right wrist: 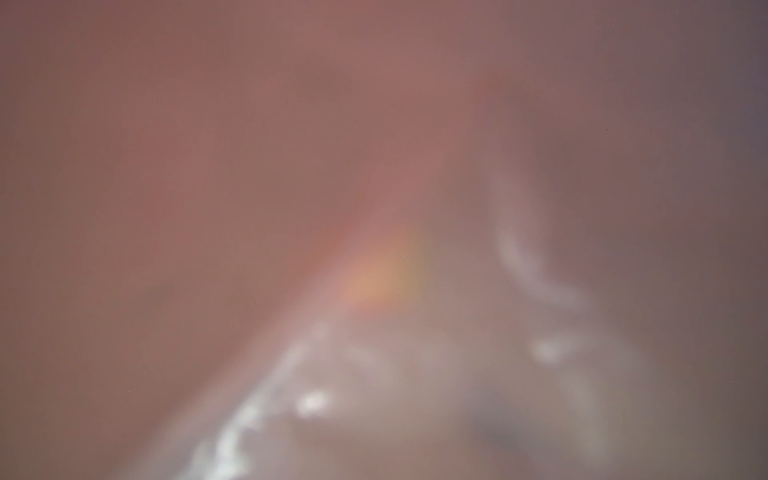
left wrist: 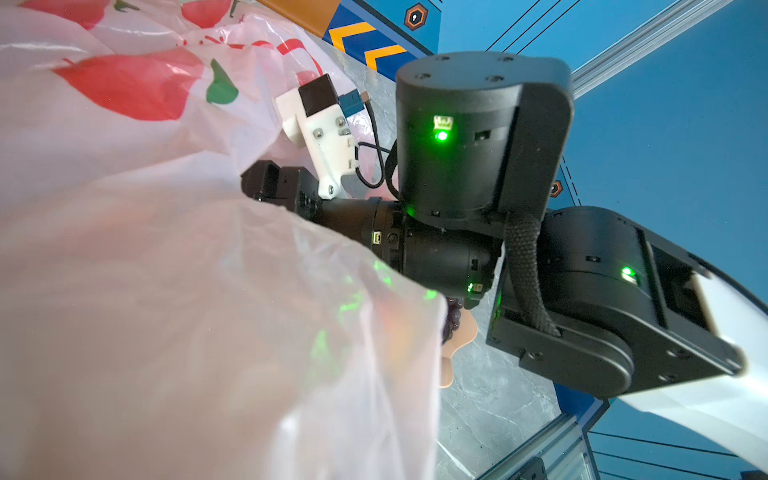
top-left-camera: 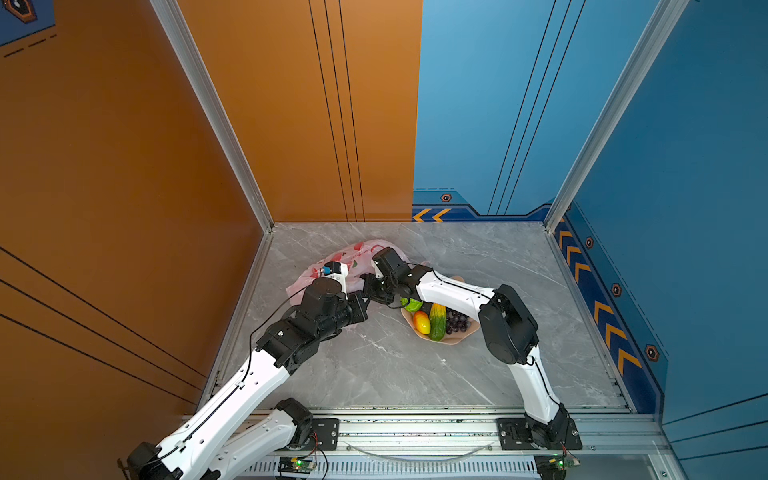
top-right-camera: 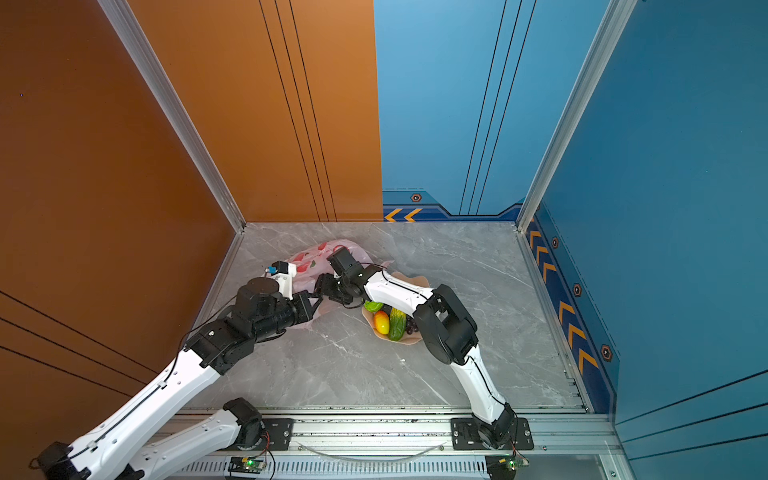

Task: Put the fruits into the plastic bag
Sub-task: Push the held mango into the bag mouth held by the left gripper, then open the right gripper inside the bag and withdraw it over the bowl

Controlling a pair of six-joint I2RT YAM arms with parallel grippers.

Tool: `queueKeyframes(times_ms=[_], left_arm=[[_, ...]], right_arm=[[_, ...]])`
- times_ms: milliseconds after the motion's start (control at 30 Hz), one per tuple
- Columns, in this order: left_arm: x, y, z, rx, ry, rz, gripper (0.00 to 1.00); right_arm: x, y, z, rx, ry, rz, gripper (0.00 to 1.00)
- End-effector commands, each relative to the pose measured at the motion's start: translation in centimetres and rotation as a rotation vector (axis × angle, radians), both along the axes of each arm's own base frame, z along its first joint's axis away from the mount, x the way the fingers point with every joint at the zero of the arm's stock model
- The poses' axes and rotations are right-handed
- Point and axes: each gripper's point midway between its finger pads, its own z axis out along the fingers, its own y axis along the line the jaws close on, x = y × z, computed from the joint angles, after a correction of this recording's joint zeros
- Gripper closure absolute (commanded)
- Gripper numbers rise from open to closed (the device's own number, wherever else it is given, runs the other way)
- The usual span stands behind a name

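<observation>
The pale-pink plastic bag point(top-left-camera: 353, 255) with red prints lies at the back left of the table. My left gripper point(top-left-camera: 362, 305) is shut on its near edge and holds the film up, so the film covers the left part of the left wrist view point(left wrist: 166, 291) and hides the jaws. My right gripper point(top-left-camera: 369, 286) reaches into the bag's mouth; its fingers are hidden, and the right wrist view shows only blurred pink film point(right wrist: 291, 166). A green round fruit point(top-left-camera: 411, 304), a mango point(top-left-camera: 422, 322), a cucumber point(top-left-camera: 437, 322) and grapes point(top-left-camera: 457, 322) lie in the peach bowl point(top-left-camera: 453, 341).
The bowl stands just right of the bag, under my right forearm point(top-left-camera: 453, 291). Orange wall point(top-left-camera: 124, 208) at the left, blue wall point(top-left-camera: 685, 208) at the right. A metal rail point(top-left-camera: 415, 428) runs along the table's front edge.
</observation>
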Motion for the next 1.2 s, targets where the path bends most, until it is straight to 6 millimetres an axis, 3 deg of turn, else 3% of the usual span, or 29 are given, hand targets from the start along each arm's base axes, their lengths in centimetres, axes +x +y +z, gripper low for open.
queueKeyframes(times_ms=[0,133,167,467,667,833,1000,1167], left_arm=[[-0.3,0.9,0.0,0.0,-0.004,0.02,1.0],[-0.7,1.6,0.0,-0.002,-0.004,0.033,1.0],[-0.7,1.8,-0.2,-0.001,0.001,0.036,1.0],[-1.3,2.9,-1.1,-0.015,0.019,0.058,1.0],[-1.4,4.0,-1.0,-0.029,0.02,0.085,1.0],[-1.5,4.3,-1.1,-0.032,0.022,0.093,1.0],[-1.5,4.5,-0.8,-0.034,0.013,0.099,1.0],[-1.6,4.4,-0.8,-0.036,0.013,0.094,1.0]], right_arm=[[-0.4,-0.1,4.9,0.032,-0.081,0.021,0.29],[-0.4,-0.7,6.0,0.017,-0.122,0.025,0.26],[-0.6,-0.9,8.0,0.042,-0.153,0.028,0.25],[-1.1,-0.5,13.2,0.286,-0.236,0.062,0.09],[-1.3,-2.4,15.7,0.353,-0.255,0.062,0.05],[-1.9,-6.9,17.3,0.275,-0.302,0.04,0.05],[-2.6,-13.5,17.2,0.114,-0.339,-0.002,0.05],[-4.2,-18.8,17.1,-0.027,-0.379,-0.036,0.04]])
